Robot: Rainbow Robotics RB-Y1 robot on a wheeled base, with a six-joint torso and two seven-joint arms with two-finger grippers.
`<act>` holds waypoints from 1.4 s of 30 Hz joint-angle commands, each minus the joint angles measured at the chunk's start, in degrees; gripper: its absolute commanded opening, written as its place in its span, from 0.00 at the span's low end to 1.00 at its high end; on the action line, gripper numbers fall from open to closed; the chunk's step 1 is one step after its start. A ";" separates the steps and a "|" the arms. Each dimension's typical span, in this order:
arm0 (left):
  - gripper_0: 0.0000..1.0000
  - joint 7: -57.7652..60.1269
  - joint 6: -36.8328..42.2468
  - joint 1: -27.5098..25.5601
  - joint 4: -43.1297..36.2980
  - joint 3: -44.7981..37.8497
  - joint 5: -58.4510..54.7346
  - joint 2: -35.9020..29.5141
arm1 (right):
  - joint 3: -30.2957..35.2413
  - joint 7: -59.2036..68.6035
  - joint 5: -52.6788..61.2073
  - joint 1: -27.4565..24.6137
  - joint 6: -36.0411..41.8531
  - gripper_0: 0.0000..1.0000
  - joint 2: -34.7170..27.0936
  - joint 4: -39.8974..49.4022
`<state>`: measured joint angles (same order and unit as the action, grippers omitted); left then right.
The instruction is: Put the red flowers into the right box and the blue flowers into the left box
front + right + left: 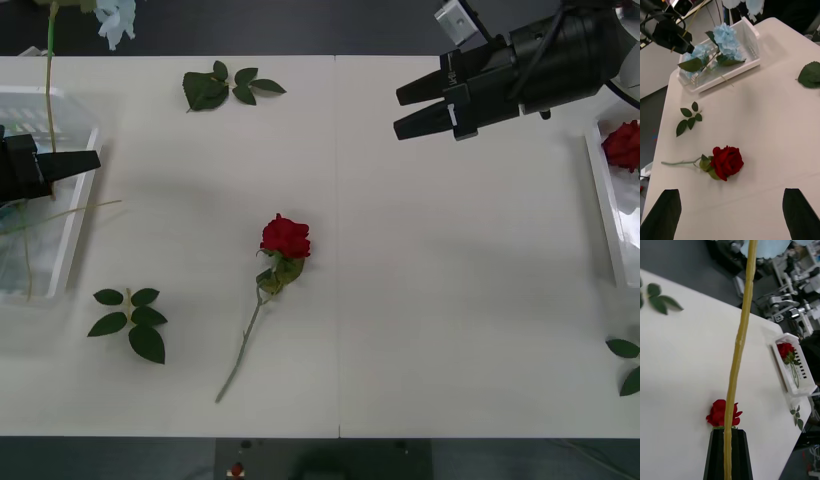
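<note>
Front view first: the left claw (pixel 88 160) sits over the slatted white plastic tray (pixel 72 238) at the desk's (pixel 420 300) left edge, its black fingers pinched on the long thin stem of a pale-blue flower (pixel 49 75) that stands straight up. More fluffy blue flowers (pixel 725 41) lie in that tray. The right claw (pixel 405 110) hangs high over the desk's far right side — arm reaching left, fingers spread. One dark-red rose on a thin green stem (pixel 285 238) lies mid-desk. Another red rose (pixel 624 146) rests in the glossy white tray (pixel 603 200) on the right.
</note>
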<state>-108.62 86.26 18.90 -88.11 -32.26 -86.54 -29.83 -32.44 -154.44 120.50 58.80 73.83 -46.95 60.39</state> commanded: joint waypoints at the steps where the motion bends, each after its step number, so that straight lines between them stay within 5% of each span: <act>1: 0.00 2.97 -1.27 -5.45 -11.47 -1.31 8.58 -2.07 | -2.62 -0.56 4.04 1.41 -0.88 0.78 -5.26 6.14; 10: 0.00 6.22 -5.31 -11.42 -25.79 -4.47 33.63 -0.49 | -4.29 -0.56 5.97 -3.42 -7.56 0.78 -10.35 17.92; 19: 0.00 1.74 -14.01 -10.72 -27.55 -5.79 55.69 0.30 | -4.38 -0.56 2.19 -3.69 -5.89 0.78 -12.20 19.06; 30: 0.00 0.51 -31.41 -10.19 -12.52 -2.63 63.16 0.30 | -4.65 -0.56 2.10 -3.86 -5.02 0.78 -12.99 19.15; 42: 0.00 1.21 -37.30 -11.69 -4.52 -0.17 62.28 0.30 | -4.65 -0.56 3.69 -4.65 -5.19 0.78 -13.08 19.06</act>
<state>-106.30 49.69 8.03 -91.92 -32.85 -23.99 -29.13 -37.24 -154.44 123.39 53.87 68.85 -58.58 78.28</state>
